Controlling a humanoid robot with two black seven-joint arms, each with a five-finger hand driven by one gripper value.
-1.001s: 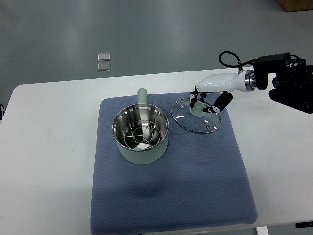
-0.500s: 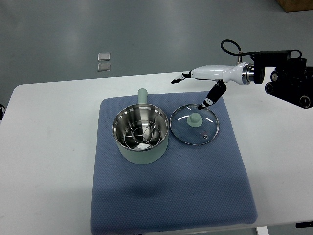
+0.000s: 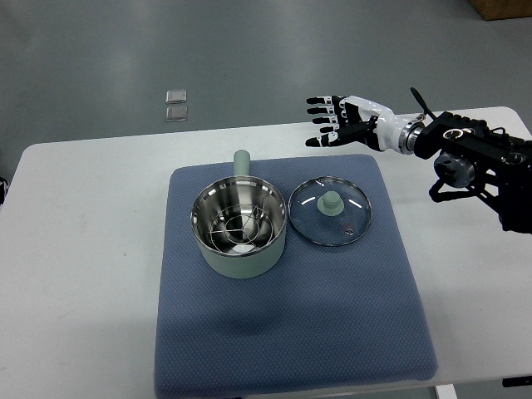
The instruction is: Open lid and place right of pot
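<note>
A pale green pot (image 3: 239,229) with a steel steamer insert stands uncovered on the blue mat (image 3: 291,332), its stub handle pointing away from me. The glass lid (image 3: 330,211) with a green knob lies flat on the mat, just right of the pot and close to its rim. My right hand (image 3: 328,121) hovers above the table's far edge, beyond the lid, fingers spread and holding nothing. Its dark arm (image 3: 482,162) comes in from the right edge. The left arm is out of view.
The mat lies on a white table (image 3: 83,274). Two small clear squares (image 3: 176,105) sit on the grey floor beyond the table. A brown box corner (image 3: 503,7) shows at the top right.
The right hand let go of the lid's knob, lifted up and back toward the far edge, and spread its fingers. The lid settled flat beside the pot.
</note>
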